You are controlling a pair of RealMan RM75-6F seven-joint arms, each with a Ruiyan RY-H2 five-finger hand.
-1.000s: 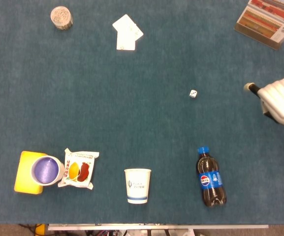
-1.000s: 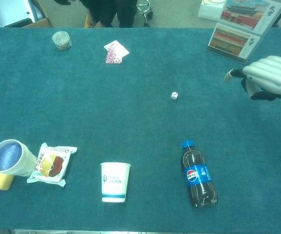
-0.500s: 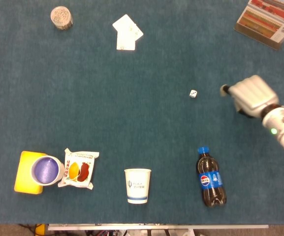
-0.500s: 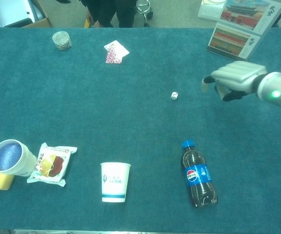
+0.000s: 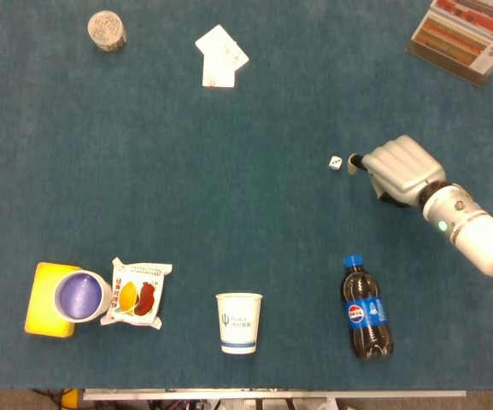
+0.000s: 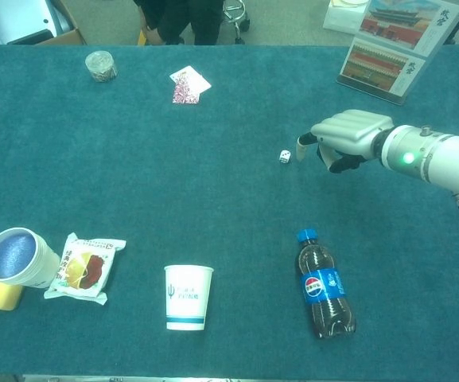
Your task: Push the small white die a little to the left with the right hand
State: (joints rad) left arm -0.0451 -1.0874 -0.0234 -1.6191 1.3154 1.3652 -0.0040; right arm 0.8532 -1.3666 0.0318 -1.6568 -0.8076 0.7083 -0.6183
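The small white die [image 5: 335, 162] [image 6: 285, 157] lies on the blue-green table cloth, right of centre. My right hand [image 5: 397, 169] [image 6: 344, 135] hovers just to its right, fingers curled in and holding nothing. Its leading fingertip [image 5: 354, 161] sits a small gap away from the die, and I cannot tell whether it touches. The white forearm runs off toward the right edge. My left hand appears in neither view.
A cola bottle [image 5: 365, 309] lies below the hand. A paper cup [image 5: 238, 322], a snack packet [image 5: 137, 293] and a purple cup beside a yellow block [image 5: 79, 295] line the near edge. Playing cards [image 5: 219, 55], a small round tin [image 5: 107, 31] and a booklet [image 5: 469, 36] sit far back.
My right hand has travelled left from the table's right edge to just beside the die. The die has not moved.
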